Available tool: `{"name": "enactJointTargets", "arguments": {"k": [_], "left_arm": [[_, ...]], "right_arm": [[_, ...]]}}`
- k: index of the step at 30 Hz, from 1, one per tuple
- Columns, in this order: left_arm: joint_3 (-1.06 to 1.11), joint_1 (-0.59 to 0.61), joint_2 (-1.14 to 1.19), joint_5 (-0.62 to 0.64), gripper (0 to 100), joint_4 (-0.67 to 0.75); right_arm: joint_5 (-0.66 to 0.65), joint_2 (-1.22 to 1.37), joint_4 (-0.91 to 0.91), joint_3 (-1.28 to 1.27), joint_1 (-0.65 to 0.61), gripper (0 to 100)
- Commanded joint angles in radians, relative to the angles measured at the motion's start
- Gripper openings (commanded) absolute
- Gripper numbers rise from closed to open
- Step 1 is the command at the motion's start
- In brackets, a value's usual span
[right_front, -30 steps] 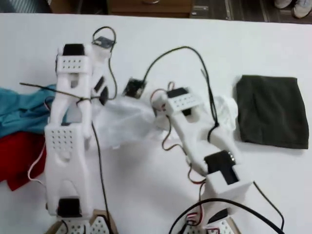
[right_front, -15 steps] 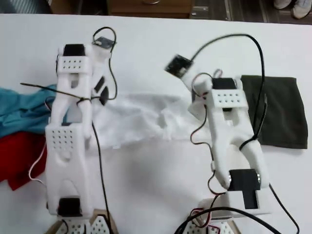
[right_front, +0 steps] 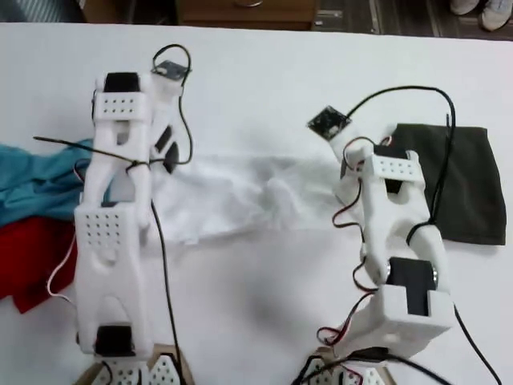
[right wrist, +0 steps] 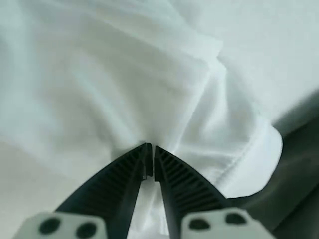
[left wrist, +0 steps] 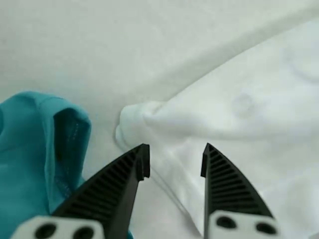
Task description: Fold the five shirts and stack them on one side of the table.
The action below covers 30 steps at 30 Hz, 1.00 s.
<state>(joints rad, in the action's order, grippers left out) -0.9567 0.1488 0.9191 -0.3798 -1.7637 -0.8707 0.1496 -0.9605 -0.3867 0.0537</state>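
one white shirt (right wrist: 99,89); right jaws clamped on it; left jaws apart over its edge

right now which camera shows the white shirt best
The high view: the white shirt lies spread across the table, nearly whole. The left wrist view catches its bunched end beside the teal shirt; the right wrist view, the folds pinched in the right gripper.

The white shirt (right_front: 240,196) lies stretched between my left arm (right_front: 112,224) and my right arm (right_front: 397,208), which sits beside the folded dark shirt (right_front: 461,180). A teal shirt (right_front: 36,180) and red shirt (right_front: 32,257) lie far left.
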Motion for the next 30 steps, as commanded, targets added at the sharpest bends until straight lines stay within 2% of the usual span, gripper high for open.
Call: {"name": "enactJointTargets", "arguments": {"k": [1, 8, 14, 18, 22, 27, 30], "left_arm": [[-0.007, 0.003, -0.091, 0.003, 20, -0.002], [-0.013, -0.003, -0.091, 0.003, 20, -0.011], [-0.013, -0.009, -0.091, 0.011, 20, -0.008], [-0.056, 0.043, -0.094, 0.015, 20, -0.015], [-0.042, 0.126, -0.089, 0.100, 20, -0.021], [0.127, 0.150, -0.094, 0.106, 22, -0.021], [0.200, 0.143, -0.094, 0.104, 22, -0.021]], "right_arm": [[0.000, -0.001, -0.012, 0.003, 0.038, 2.1], [-0.144, -0.070, -0.101, 0.003, 0.085, 2.1], [-0.140, -0.278, -0.104, 0.003, 0.027, 2.1], [-0.008, -0.435, -0.101, 0.003, -0.013, 2.3], [0.147, -0.538, -0.136, -0.005, 0.002, 3.8], [0.164, -0.567, -0.159, -0.097, 0.045, 15.8], [0.163, -0.568, -0.111, -0.180, 0.050, 15.9]]}}
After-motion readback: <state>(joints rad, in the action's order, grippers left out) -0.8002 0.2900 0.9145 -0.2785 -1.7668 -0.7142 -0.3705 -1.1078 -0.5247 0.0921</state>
